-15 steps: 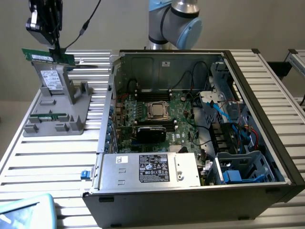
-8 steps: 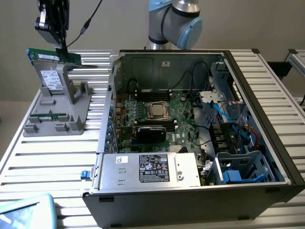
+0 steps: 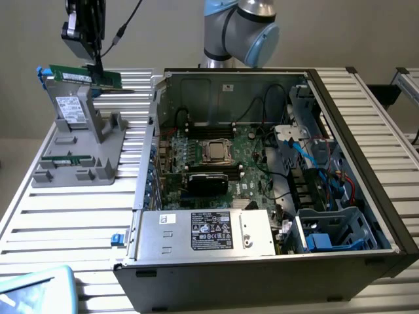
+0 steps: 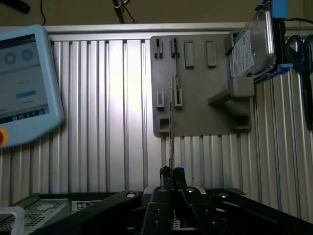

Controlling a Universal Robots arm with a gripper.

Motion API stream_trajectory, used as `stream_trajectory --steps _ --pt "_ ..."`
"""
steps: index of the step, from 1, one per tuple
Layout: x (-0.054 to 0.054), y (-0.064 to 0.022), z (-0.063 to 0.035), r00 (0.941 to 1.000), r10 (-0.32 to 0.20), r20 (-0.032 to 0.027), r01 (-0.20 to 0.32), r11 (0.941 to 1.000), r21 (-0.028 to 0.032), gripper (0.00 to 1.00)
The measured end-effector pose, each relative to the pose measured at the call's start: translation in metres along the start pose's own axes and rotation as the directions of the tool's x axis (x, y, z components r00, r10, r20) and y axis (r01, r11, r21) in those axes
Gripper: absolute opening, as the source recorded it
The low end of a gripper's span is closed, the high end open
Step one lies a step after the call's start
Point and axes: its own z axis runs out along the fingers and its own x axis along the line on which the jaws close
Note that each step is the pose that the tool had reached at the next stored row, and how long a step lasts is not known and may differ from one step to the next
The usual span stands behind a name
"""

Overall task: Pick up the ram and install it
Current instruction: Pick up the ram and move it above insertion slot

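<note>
In the exterior view my gripper hangs above the grey holder fixture at the exterior view's left, shut on the ram. The ram is a long green stick held level, lifted clear of the fixture. In the wrist view the fingers pinch the ram edge-on, so it appears as a thin line running out over the fixture plate. The open computer case lies to the exterior view's right. Its motherboard carries a CPU socket flanked by dark memory slots.
A grey boxy drive with a white sticker and blue tabs stands on the fixture just under the gripper. Another green stick lies lower on the fixture. A teach pendant rests at the table's near corner. The case wall rises between fixture and motherboard.
</note>
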Motion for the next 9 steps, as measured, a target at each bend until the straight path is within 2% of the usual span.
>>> stream_trajectory --steps 9 --pt "0.000 -0.0261 -0.0071 1.0000 0.000 0.0000 0.000 1.0000 0.0002 0.13"
